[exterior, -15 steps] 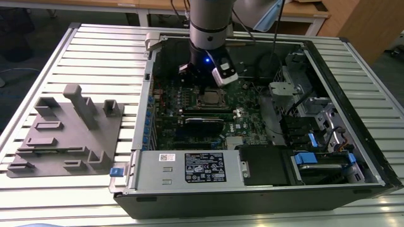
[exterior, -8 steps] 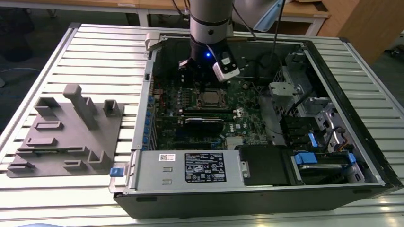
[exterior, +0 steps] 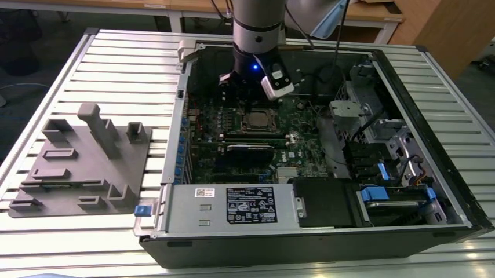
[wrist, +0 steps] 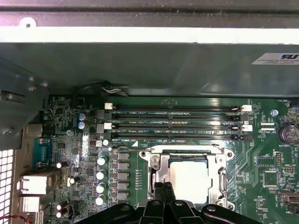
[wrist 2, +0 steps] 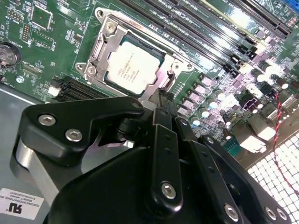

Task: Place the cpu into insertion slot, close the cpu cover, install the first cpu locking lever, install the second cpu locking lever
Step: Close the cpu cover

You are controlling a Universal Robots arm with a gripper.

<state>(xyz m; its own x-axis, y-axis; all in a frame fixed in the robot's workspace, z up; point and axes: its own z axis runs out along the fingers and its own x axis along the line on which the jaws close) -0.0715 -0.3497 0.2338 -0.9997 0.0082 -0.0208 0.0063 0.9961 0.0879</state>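
Chip (wrist 2: pixel 133 65): small square, pale metal top, seated flat in the socket (exterior: pixel 259 121) near the middle of the green board (wrist: pixel 261 158); it lies square to the rim, so I judge the placing step done.

Cover (wrist: pixel 156 169): thin silver frame, down flat around the chip's edges; the cut-out middle leaves the chip's top bare, and the frame bears on the margins to hold the chip in place.

Locking levers: thin metal parts run along the socket's sides in both wrist views; whether either is latched cannot be told.

Gripper (wrist: pixel 163 187): black linked fingers, clenched tip to tip with nothing seen between them; it sits low over the board, just beside one edge of the socket and nearer to it than to anything else; a closed tip suits pressing or hooking a thin part, not grasping, in my judgement.

Memory slots (wrist: pixel 177 116): long narrow black rows, just beside the socket on the side away from the gripper.

Computer case (exterior: pixel 309 243): lying on its side, open, so the board faces up to the arm.

Grey tray (exterior: pixel 77 168): posts and recesses; on the slatted table (exterior: pixel 116 75), at the exterior view's left of the case, well apart from the gripper.
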